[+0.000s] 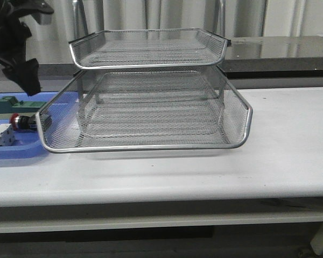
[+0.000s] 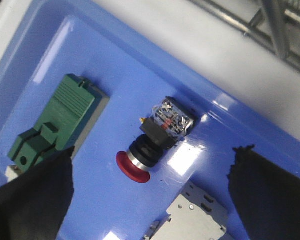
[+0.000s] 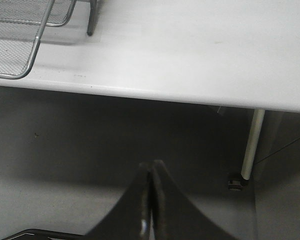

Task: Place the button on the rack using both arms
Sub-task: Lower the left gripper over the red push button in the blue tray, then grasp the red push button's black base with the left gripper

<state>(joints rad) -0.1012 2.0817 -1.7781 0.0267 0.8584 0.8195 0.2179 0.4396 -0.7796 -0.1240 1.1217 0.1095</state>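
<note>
The button (image 2: 149,143), red cap and dark body, lies on its side in the blue tray (image 2: 115,65). In the front view the button (image 1: 19,121) shows at the far left, beside the silver wire rack (image 1: 151,97). My left gripper (image 2: 150,187) is open above the tray, its two black fingers (image 2: 32,197) wide apart on either side of the button and not touching it. In the front view the left arm (image 1: 16,48) hangs over the tray. My right gripper (image 3: 151,167) is shut and empty, out past the table's front edge; it does not show in the front view.
A green-and-cream block (image 2: 55,125) and a grey-white block (image 2: 190,220) lie in the tray beside the button. The rack's corner (image 3: 20,40) and leg show in the right wrist view. A table leg (image 3: 250,145) stands near the right gripper.
</note>
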